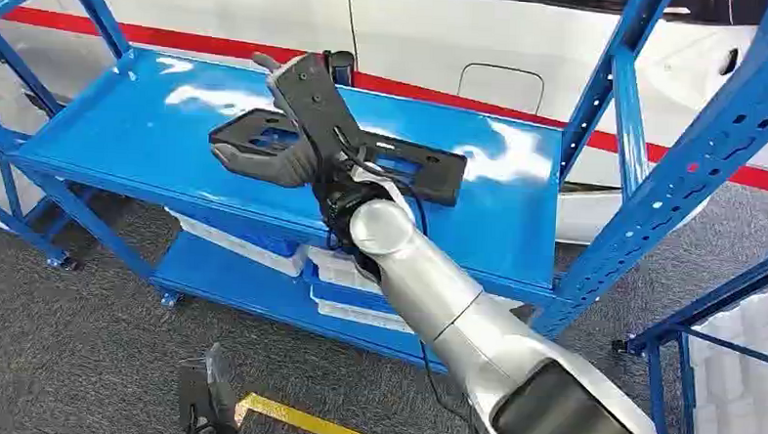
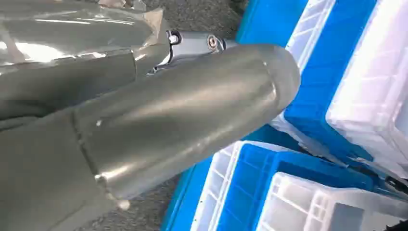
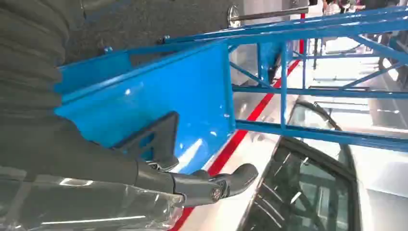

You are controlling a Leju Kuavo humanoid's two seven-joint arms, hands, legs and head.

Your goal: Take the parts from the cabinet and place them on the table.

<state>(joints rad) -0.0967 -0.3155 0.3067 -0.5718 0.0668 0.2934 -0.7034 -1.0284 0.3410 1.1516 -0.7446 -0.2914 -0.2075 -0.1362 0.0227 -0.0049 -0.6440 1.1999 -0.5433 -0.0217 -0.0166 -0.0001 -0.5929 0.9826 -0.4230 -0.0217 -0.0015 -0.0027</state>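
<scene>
reaching over the blue shelf point(image 1: 120, 127), the right hand point(image 1: 291, 125) is stretched from the silver arm | black part point(image 1: 412, 164) lies flat on the shelf, under the hand | grip cannot be told

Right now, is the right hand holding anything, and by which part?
The right hand lies over the black flat part on the blue shelf, at the part's left end. Whether it actually grips it cannot be told.
</scene>
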